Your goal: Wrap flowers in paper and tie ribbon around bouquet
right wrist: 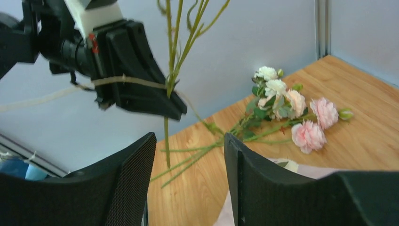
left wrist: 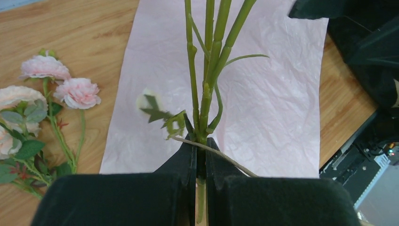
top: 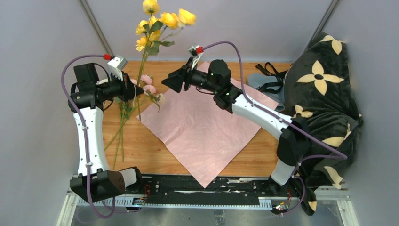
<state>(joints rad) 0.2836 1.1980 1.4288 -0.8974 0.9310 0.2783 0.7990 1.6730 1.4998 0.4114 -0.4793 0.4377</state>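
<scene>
Looking down on a wooden table (top: 254,155) with the paper (top: 202,127) laid flat dead centre, pink side up. Off at 3 o'clock, a black blanket (top: 324,75) with cream flower print. Right gripper (top: 167,81) hovering over the sheet's 11 o'clock edge, jaws spread wide, nothing between them. Left gripper (top: 133,92) at 9 o'clock, jaws pressed together, pinching the stems of the yellow flowers (top: 160,21) and holding them upright. Pink and white blooms (top: 149,87) lying on the wood right beside the sheet, around 10 o'clock.

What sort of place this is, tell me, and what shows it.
Likely a robotics lab bench, not a florist's: two robot arms mounted on a metal rail along a wooden table, enclosed by plain grey walls.
</scene>
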